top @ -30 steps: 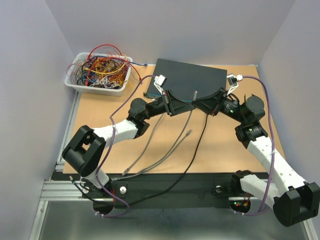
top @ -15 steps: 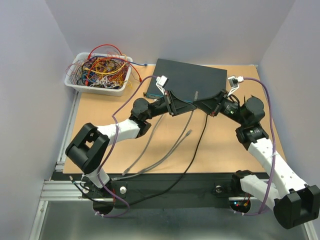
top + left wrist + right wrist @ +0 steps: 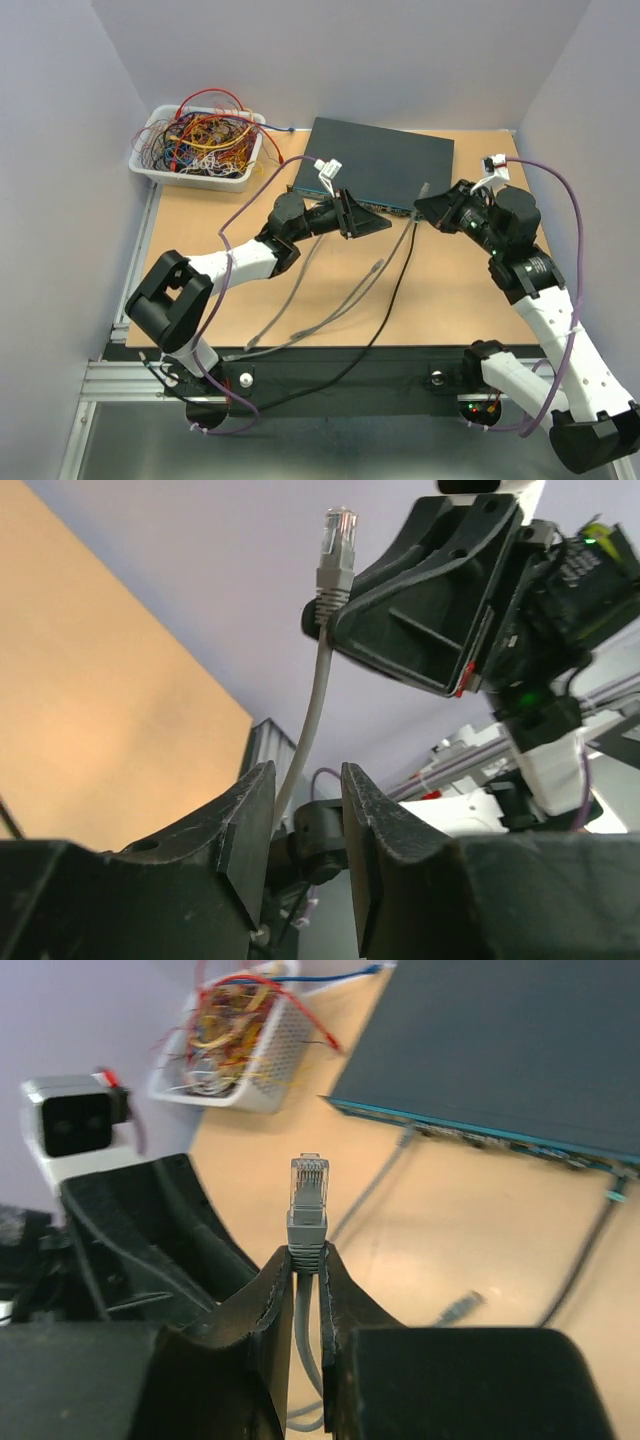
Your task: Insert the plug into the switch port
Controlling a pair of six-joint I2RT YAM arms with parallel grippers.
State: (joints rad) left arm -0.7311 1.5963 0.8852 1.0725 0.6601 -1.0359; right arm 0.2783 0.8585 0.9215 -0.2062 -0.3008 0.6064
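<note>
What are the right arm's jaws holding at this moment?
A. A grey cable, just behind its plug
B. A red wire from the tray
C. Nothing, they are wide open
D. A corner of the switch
A: the right wrist view shows the right arm's jaws pinched on the grey cable, with its plug sticking out beyond them.

The switch [image 3: 380, 165] lies at the far edge of the desk [image 3: 200, 260], slightly right of the middle, and just before its near side the right gripper [image 3: 422, 205] holds the grey plug [image 3: 424, 187], with the left gripper [image 3: 380, 226] close beside.
</note>
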